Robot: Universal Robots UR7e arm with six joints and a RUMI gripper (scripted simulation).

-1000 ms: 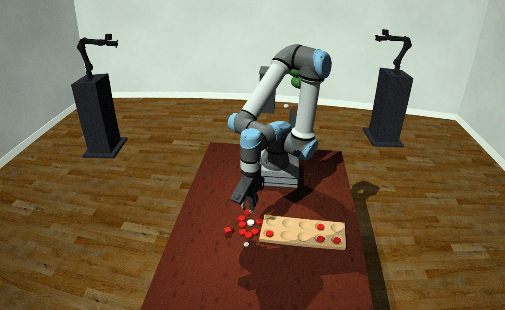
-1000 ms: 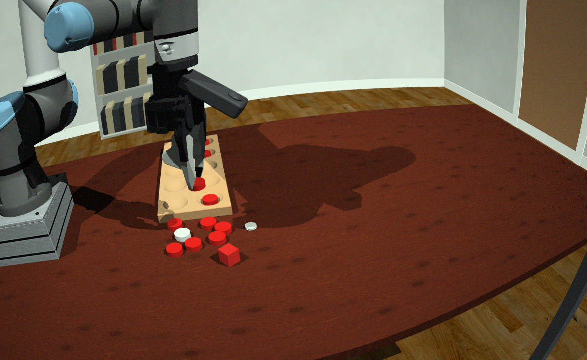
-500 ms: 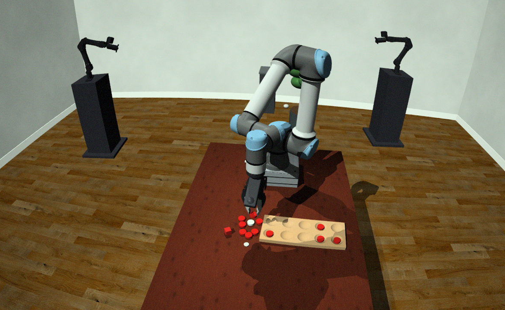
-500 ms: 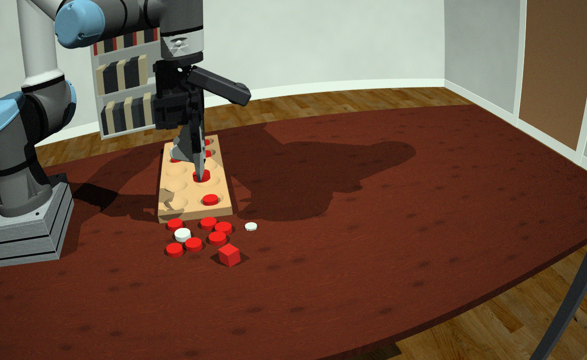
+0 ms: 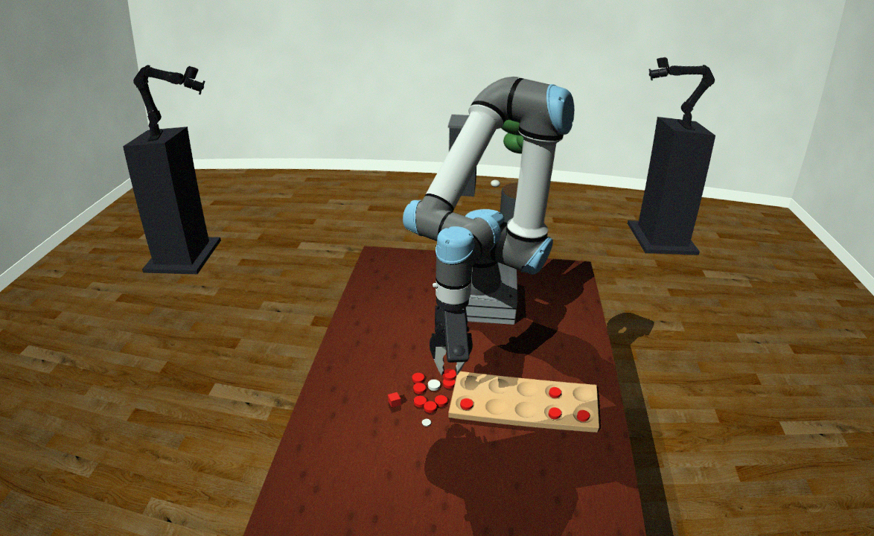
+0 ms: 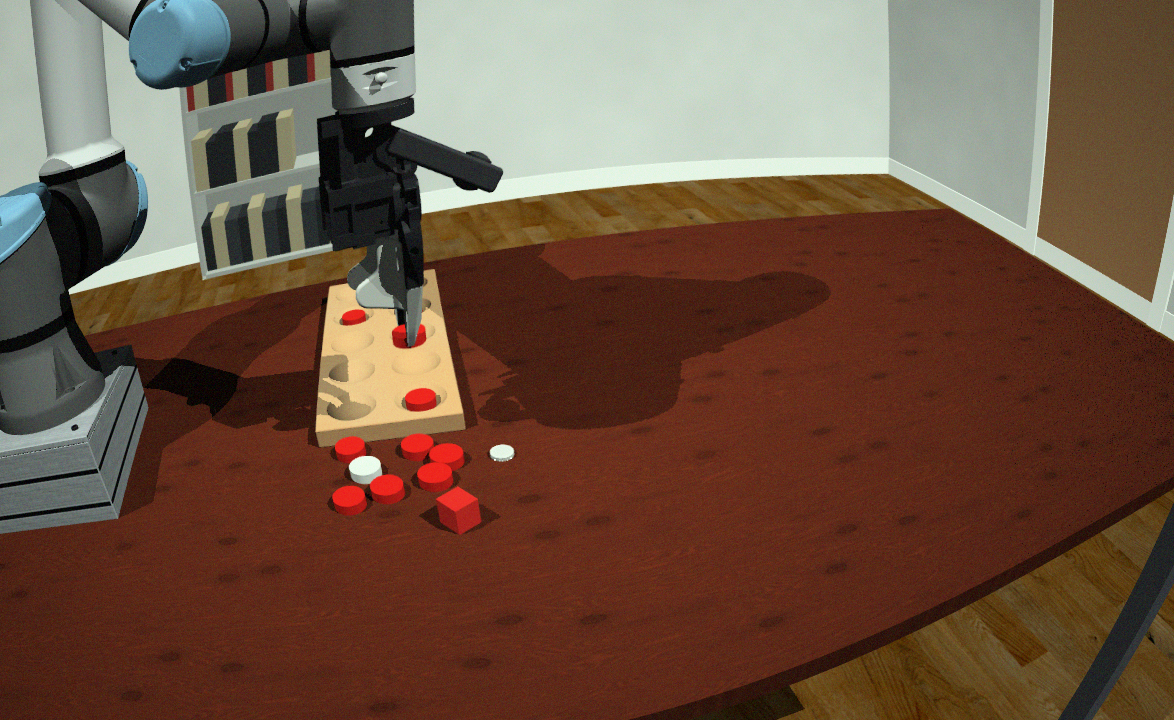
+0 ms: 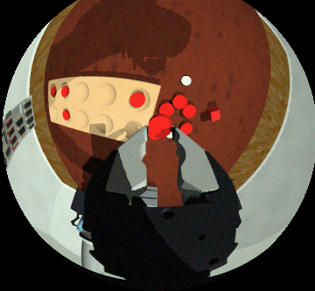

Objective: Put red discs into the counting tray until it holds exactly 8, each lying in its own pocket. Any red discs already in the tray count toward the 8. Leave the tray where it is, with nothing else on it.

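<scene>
The tan counting tray (image 5: 523,424) (image 6: 391,430) (image 7: 120,107) has two rows of pockets. In the top view, red discs lie in its front-left pocket (image 5: 466,403), two front-right pockets (image 5: 554,413) (image 5: 583,415) and one back-row pocket (image 5: 554,391). The other pockets look empty. My gripper (image 5: 450,371) (image 6: 407,331) (image 7: 159,127) is shut on a red disc (image 6: 400,338) (image 7: 159,122) and holds it raised, beside the tray's left end. In the exterior view the fingers hide part of the tray. Several loose red discs (image 5: 419,401) (image 6: 435,476) (image 7: 179,101) lie left of the tray.
A white disc (image 5: 433,384) (image 6: 365,468) lies among the loose red discs. A smaller white disc (image 5: 426,422) (image 6: 501,453) (image 7: 185,80) lies in front of them. A red cube (image 5: 394,400) (image 6: 459,509) (image 7: 214,115) sits farther left. The arm's base stands behind the tray.
</scene>
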